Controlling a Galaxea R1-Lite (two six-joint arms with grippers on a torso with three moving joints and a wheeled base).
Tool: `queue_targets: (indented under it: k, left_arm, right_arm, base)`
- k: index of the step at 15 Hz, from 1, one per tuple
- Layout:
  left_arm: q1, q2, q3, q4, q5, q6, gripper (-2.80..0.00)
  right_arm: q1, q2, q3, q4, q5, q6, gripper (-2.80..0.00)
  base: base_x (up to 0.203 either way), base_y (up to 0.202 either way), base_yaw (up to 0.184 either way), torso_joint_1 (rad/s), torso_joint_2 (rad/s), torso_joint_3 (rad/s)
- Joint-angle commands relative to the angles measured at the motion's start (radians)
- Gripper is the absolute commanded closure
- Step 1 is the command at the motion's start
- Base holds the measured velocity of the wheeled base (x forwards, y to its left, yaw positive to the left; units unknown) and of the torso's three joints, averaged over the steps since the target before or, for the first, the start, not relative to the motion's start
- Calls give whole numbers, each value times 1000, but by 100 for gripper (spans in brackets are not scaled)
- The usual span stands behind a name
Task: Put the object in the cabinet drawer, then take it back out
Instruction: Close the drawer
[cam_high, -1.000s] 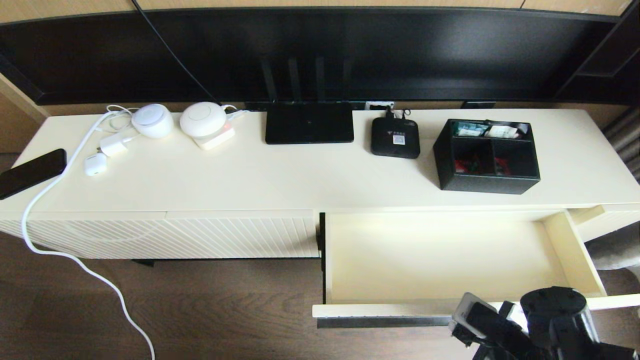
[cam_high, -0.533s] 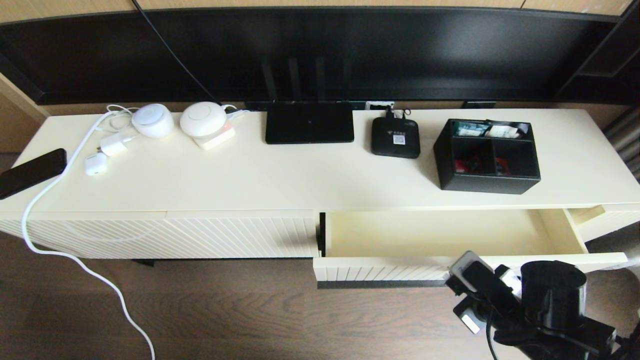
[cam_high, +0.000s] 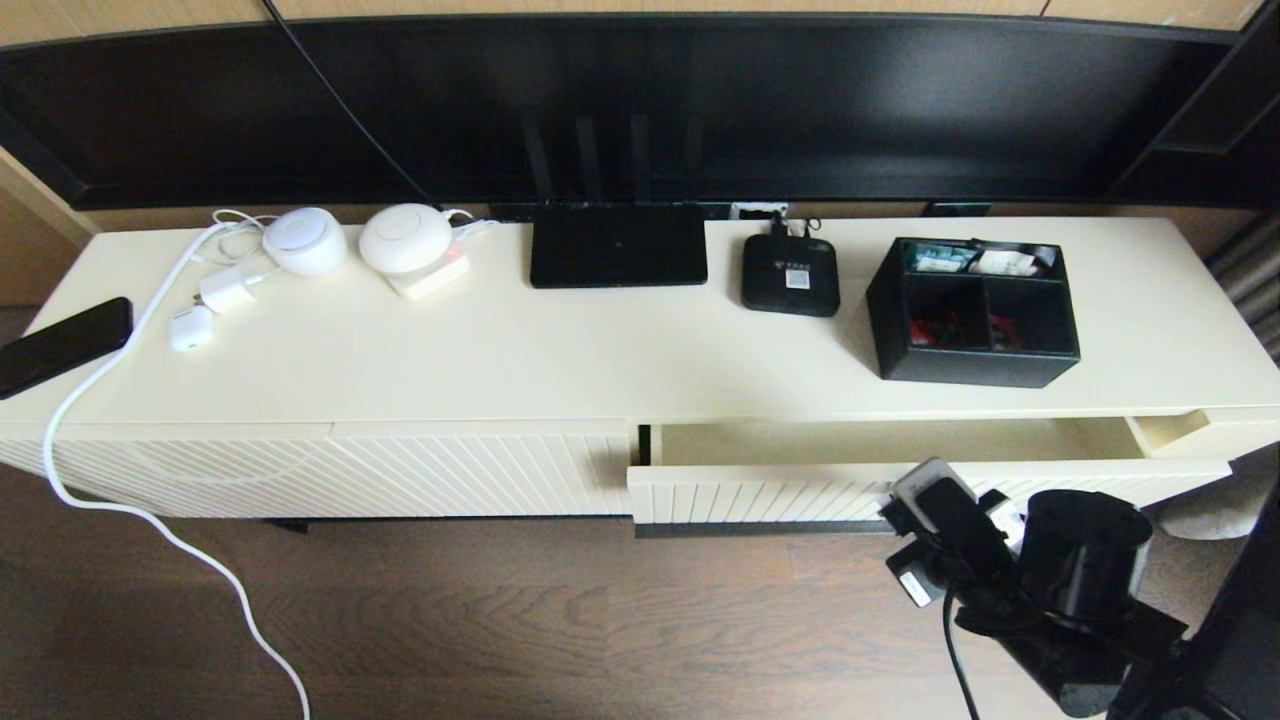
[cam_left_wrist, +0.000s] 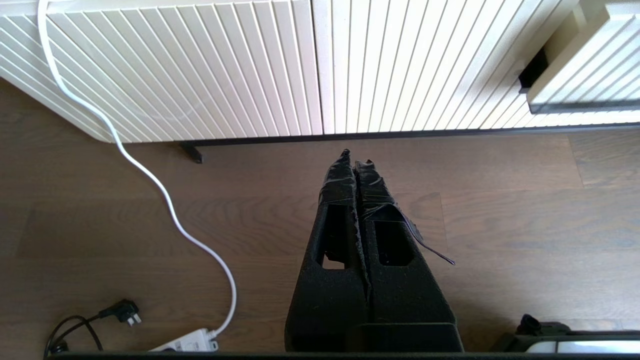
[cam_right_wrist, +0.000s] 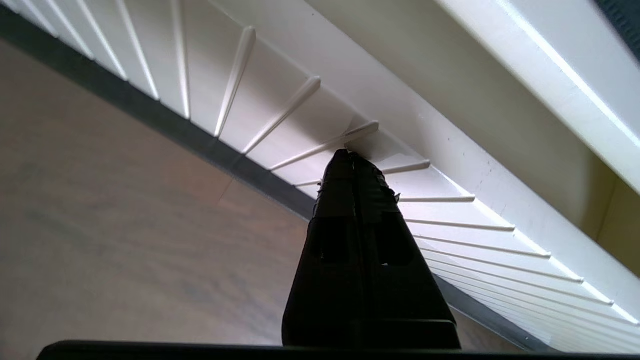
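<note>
The black organizer box (cam_high: 972, 312) stands on the cabinet top at the right, red and white-teal packets showing in its compartments. Below it the cream cabinet drawer (cam_high: 760, 492) is out only a narrow way, with a strip of interior showing. My right gripper (cam_right_wrist: 351, 156) is shut and empty, its tips pressed against the drawer's ribbed front (cam_right_wrist: 280, 100) above the dark bar handle (cam_right_wrist: 150, 120). In the head view the right wrist (cam_high: 945, 525) sits before the drawer's right half. My left gripper (cam_left_wrist: 355, 157) is shut and empty, low over the wooden floor, apart from the cabinet.
On the cabinet top lie a flat black router (cam_high: 618, 245), a small black set-top box (cam_high: 790, 275), white round devices (cam_high: 405, 240) and a phone (cam_high: 60, 345). A white cable (cam_high: 120, 500) hangs to a power strip (cam_left_wrist: 187, 342). The diagonal-ribbed panel (cam_high: 330, 475) is left of the drawer.
The drawer has slid in from wide open to nearly shut. My right arm moved forward with it, tips on its front. The box stayed on the cabinet top.
</note>
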Motion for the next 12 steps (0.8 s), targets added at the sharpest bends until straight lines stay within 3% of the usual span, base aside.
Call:
queue_targets:
  k: [1, 12]
  left_arm:
    - [0, 1, 0, 1, 0, 1, 0]
    - [0, 2, -1, 1, 0, 1, 0]
  right_arm:
    - [1, 76, -20, -29, -21, -2, 0]
    - [-41, 196, -231, -32, -41, 92, 0]
  base:
    - [0, 0, 0, 0, 0, 0]
    - [0, 0, 0, 0, 0, 0]
